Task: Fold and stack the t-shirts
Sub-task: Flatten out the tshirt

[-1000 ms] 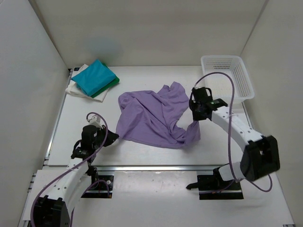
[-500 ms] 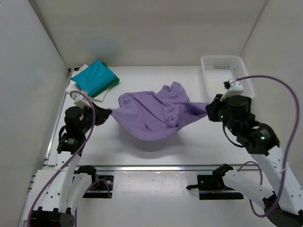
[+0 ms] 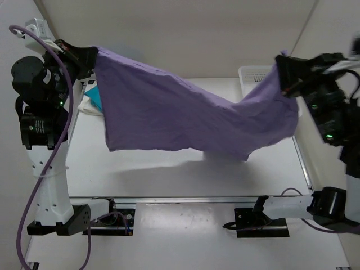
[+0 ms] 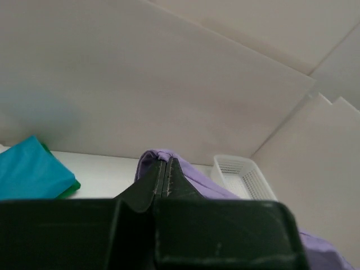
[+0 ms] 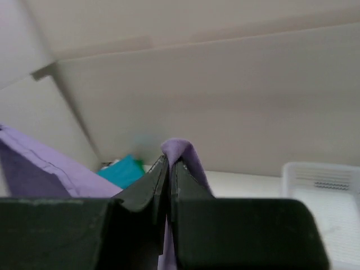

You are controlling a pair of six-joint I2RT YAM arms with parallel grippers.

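Lavender cloth now spans the top external view. A second ago the lavender t-shirt [image 3: 169,112] lay crumpled on the table [image 3: 169,180]; both arms have since swung up and apart, and it hangs in the air as one broad sheet. The left gripper [image 3: 90,55] pinches one end at 10 o'clock and the right gripper [image 3: 283,70] pinches the other at 2 o'clock. The top edge sags between them and the lower hem hangs free above the table. At 9 o'clock a corner of the folded teal shirt [image 3: 94,97] peeks out from behind the sheet, lying on a white shirt [image 3: 86,105]. The white lattice basket [image 3: 253,72] is mostly covered.

The left wrist view shows its fingers pressed shut on a purple fold [image 4: 151,158], with the teal shirt at 8 o'clock and the basket at 4 o'clock.

The right wrist view shows its fingers likewise shut, with a hump of purple cloth [image 5: 180,149] rising over the tips.

I judge that the lift has shaken the shirt open, so it is ready to be laid flat; no fold has been made yet.
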